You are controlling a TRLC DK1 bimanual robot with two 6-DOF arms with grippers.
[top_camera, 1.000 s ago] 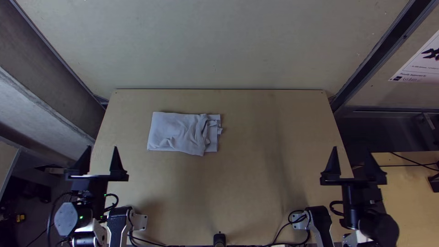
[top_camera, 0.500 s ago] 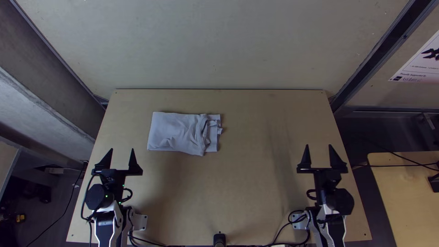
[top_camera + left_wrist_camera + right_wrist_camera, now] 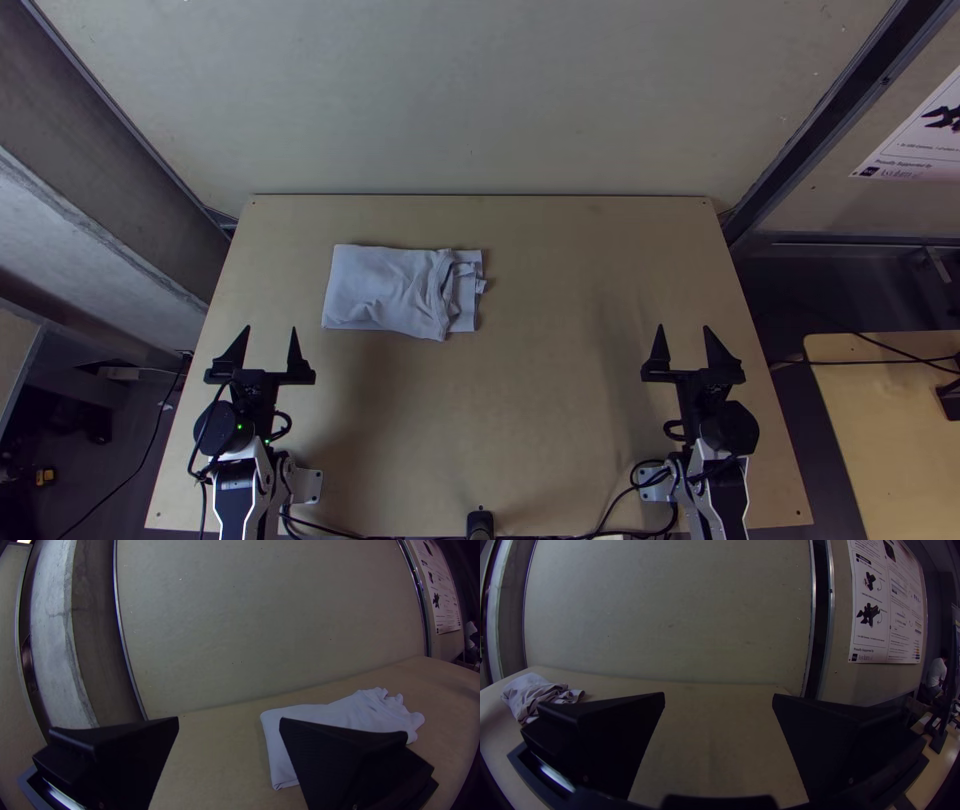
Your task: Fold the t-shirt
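T-shirt (image 3: 385,290) lies folded toward far left corner of bench (image 3: 540,420). Left tool (image 3: 270,329) and right tool (image 3: 684,328), both wide, empty, by side edges, likely parked clear to spare folds.

T-shirt (image 3: 340,714) partly behind fingers (image 3: 345,760), left wrist view, poster (image 3: 918,135) cut off, top view

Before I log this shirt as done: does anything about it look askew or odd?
Yes, slightly. The t-shirt lies folded into a compact bundle on the table, but its end nearer the right gripper looks untidy: the upper layer bunches into creases and stops short, leaving layers beneath sticking out.
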